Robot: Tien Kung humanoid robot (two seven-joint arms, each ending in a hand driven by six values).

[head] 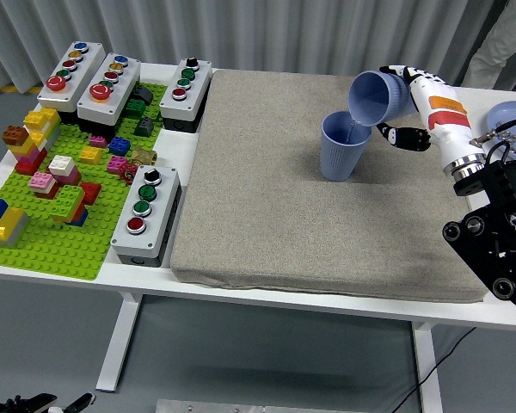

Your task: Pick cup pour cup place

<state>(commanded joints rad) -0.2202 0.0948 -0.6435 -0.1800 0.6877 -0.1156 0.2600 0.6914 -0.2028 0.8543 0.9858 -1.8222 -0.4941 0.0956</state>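
A blue cup (341, 147) stands upright on the grey mat (267, 198), right of its middle and toward the back. Just above its rim, a second blue cup (376, 98) is tipped on its side with its mouth facing left and down over the standing cup. My right hand (406, 103), white with black fingers, is shut on that tipped cup from the right. A thin clear stream runs out of the tipped cup into the standing cup. The fingers of my left hand show at the bottom left edge.
A green baseplate (56, 237) with several toy bricks fills the left of the table, with button boxes (146, 213) around it. A blue bowl (514, 120) sits at the right edge. A person's leg (497, 43) shows at the top right.
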